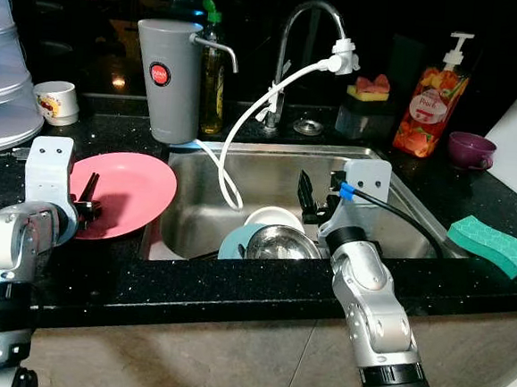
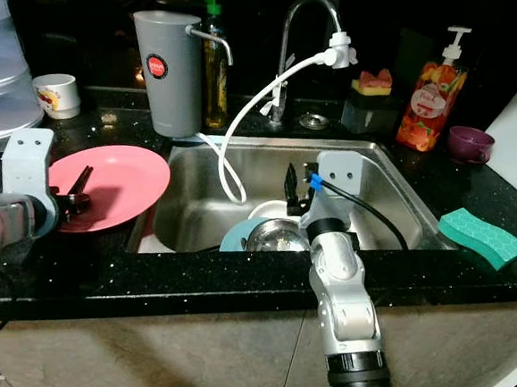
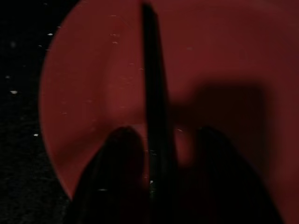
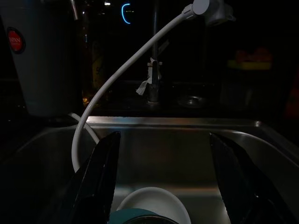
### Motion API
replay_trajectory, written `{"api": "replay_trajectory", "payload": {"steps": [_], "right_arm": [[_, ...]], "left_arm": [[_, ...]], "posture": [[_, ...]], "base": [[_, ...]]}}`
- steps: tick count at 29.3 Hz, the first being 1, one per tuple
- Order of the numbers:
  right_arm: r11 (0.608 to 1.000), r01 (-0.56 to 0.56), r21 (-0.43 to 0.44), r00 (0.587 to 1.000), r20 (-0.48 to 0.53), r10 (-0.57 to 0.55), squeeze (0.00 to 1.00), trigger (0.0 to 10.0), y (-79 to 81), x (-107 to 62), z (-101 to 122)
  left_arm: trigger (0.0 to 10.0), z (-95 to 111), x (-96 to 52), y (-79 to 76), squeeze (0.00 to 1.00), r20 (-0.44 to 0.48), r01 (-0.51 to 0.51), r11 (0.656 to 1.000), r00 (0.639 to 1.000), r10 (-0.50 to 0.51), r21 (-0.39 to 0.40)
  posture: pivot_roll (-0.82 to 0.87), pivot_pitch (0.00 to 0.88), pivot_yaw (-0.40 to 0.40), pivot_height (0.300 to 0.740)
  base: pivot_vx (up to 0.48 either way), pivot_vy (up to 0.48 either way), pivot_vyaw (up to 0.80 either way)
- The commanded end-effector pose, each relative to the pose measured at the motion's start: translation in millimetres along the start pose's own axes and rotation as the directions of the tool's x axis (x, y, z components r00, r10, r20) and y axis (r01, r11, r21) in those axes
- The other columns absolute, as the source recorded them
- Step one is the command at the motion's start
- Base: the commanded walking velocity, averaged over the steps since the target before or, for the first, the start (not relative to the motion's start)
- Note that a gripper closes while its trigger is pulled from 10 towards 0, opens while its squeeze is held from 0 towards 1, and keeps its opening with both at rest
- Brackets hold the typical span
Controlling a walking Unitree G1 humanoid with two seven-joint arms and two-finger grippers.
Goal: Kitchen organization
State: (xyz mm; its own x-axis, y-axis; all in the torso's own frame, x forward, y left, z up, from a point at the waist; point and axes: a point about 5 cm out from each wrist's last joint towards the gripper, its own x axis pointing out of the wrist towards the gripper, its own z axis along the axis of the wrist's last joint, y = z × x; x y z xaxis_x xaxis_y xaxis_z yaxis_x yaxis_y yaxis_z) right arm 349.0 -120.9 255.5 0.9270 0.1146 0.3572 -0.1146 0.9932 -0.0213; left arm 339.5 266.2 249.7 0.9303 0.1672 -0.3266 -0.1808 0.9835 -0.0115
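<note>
1. Your left gripper (image 1: 86,200) sits over the near-left part of the pink plate (image 1: 138,188), which lies flat on the black countertop (image 1: 233,286) just left of the sink (image 1: 385,181).
2. In the left wrist view a thin dark utensil (image 3: 156,116) runs between the two fingers (image 3: 114,177), its long axis pointing along them across the plate. You cannot tell what kind of utensil it is, nor whether the fingers are clamped on it.
3. Your right gripper (image 4: 163,177) hangs above the sink basin, fingers spread wide and holding nothing, aimed toward the faucet (image 1: 302,36).
4. Below it in the basin lie a white bowl (image 1: 274,218), a steel bowl (image 1: 281,243) and a teal plate (image 1: 232,243), stacked close together.
5. A white hose (image 1: 246,121) runs from the faucet head down into the basin, passing just left of the right gripper.
6. Behind the plate stands a grey water filter jug (image 1: 167,79), with a green-capped bottle (image 1: 213,82) beside it.
7. Farther round: a small white cup (image 1: 55,101) at the back left, a soap pump bottle (image 1: 435,95) and purple cup (image 1: 471,149) at the back right, and a green sponge (image 1: 492,245) on the counter to the right of the sink.
</note>
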Motion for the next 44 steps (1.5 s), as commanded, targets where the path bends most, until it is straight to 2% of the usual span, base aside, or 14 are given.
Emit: {"api": "replay_trajectory", "payload": {"steps": [1,11,16,17,21,25,26,30,31,33,36,41,42,44], "right_arm": [[1.0,0.005,0.003,1.0,-0.007,-0.005,0.0,10.0,-1.4,-1.8,-1.1],[1.0,0.008,0.004,1.0,-0.007,-0.008,0.0,10.0,-2.0,-1.6,-1.3],[1.0,0.01,0.004,1.0,-0.008,-0.01,0.0,10.0,-2.4,-0.8,-1.1],[1.0,0.012,0.007,1.0,-0.006,-0.012,0.0,10.0,-2.9,-0.6,-0.6],[1.0,0.002,0.027,1.0,0.01,-0.003,0.0,10.0,-1.6,0.0,4.8],[0.996,-0.022,0.082,0.999,0.034,0.019,0.0,10.0,1.5,0.7,13.0],[0.966,-0.109,0.234,0.992,0.089,0.09,0.0,10.0,10.5,0.9,30.7],[0.874,-0.298,0.384,0.951,0.198,0.237,0.0,10.0,28.1,-4.3,57.9],[0.874,-0.298,0.384,0.951,0.198,0.237,0.0,10.0,28.1,-4.3,57.9],[0.821,-0.387,0.419,0.92,0.232,0.315,0.0,10.0,36.3,-10.3,64.6],[0.795,-0.429,0.428,0.902,0.244,0.355,0.0,10.0,40.3,-13.5,66.7],[0.72,-0.563,0.405,0.826,0.252,0.505,0.0,10.0,55.1,-29.4,67.3],[0.72,-0.563,0.405,0.826,0.252,0.505,0.0,10.0,55.1,-29.4,67.3],[0.69,-0.607,0.394,0.792,0.234,0.564,0.0,10.0,61.9,-35.5,64.7]], "left_arm": [[0.0,-18.7,4.2,0.5,0.0,-0.08,-0.01,1.0,0.997,0.011,0.004],[0.0,-12.7,4.9,2.2,0.0,-0.051,-0.042,0.999,0.998,0.042,-0.001],[0.0,3.2,4.5,1.5,0.0,0.047,-0.047,0.999,0.998,0.047,0.006],[10.0,19.4,-0.5,-2.3,0.0,0.164,-0.043,0.999,0.986,0.038,0.027],[10.0,41.1,-13.3,-17.0,0.0,0.317,0.036,0.996,0.947,-0.06,0.08],[10.0,49.9,-23.6,-30.9,0.0,0.38,0.139,0.984,0.909,-0.172,0.114],[10.0,54.7,-36.6,-51.5,0.0,0.419,0.287,0.941,0.843,-0.337,0.179],[10.0,54.9,-50.6,-76.8,0.0,0.444,0.453,0.85,0.724,-0.527,0.27],[10.0,54.9,-50.6,-76.8,0.0,0.444,0.453,0.85,0.724,-0.527,0.27],[10.0,51.6,-58.2,-88.7,0.0,0.435,0.545,0.781,0.65,-0.624,0.306],[10.0,48.8,-62.5,-94.8,0.0,0.419,0.587,0.739,0.61,-0.672,0.33],[10.0,41.2,-77.2,-112.9,0.0,0.372,0.696,0.601,0.478,-0.796,0.392],[10.0,41.2,-77.2,-112.9,0.0,0.372,0.696,0.601,0.478,-0.796,0.392],[10.0,40.4,-84.2,-120.2,0.0,0.366,0.737,0.538,0.408,-0.837,0.408]], "posture": [[0.04,0.09,-0.022,0.74],[0.04,0.09,-0.022,0.74],[0.04,0.093,-0.023,0.74],[0.04,0.093,-0.023,0.74],[0.03,0.1,-0.023,0.74],[0.03,0.1,-0.023,0.74],[0.03,0.102,-0.021,0.74],[0.03,0.099,-0.018,0.74],[0.03,0.099,-0.018,0.74],[0.02,0.097,-0.019,0.74],[0.02,0.097,-0.019,0.74],[0.02,0.097,-0.018,0.74],[0.02,0.097,-0.018,0.74],[0.01,0.098,-0.02,0.74]], "base": [[0.0,0.0,0.0],[0.0,0.0,0.0],[0.0,0.0,0.0],[0.0,0.0,0.0],[0.0,0.0,0.0],[0.0,0.0,0.0],[0.0,0.0,0.0],[0.0,0.0,0.0],[0.0,0.0,0.0],[0.0,0.0,0.0],[0.0,0.0,0.0],[0.0,0.0,0.0],[0.0,0.0,0.0],[0.0,0.0,0.0]]}}
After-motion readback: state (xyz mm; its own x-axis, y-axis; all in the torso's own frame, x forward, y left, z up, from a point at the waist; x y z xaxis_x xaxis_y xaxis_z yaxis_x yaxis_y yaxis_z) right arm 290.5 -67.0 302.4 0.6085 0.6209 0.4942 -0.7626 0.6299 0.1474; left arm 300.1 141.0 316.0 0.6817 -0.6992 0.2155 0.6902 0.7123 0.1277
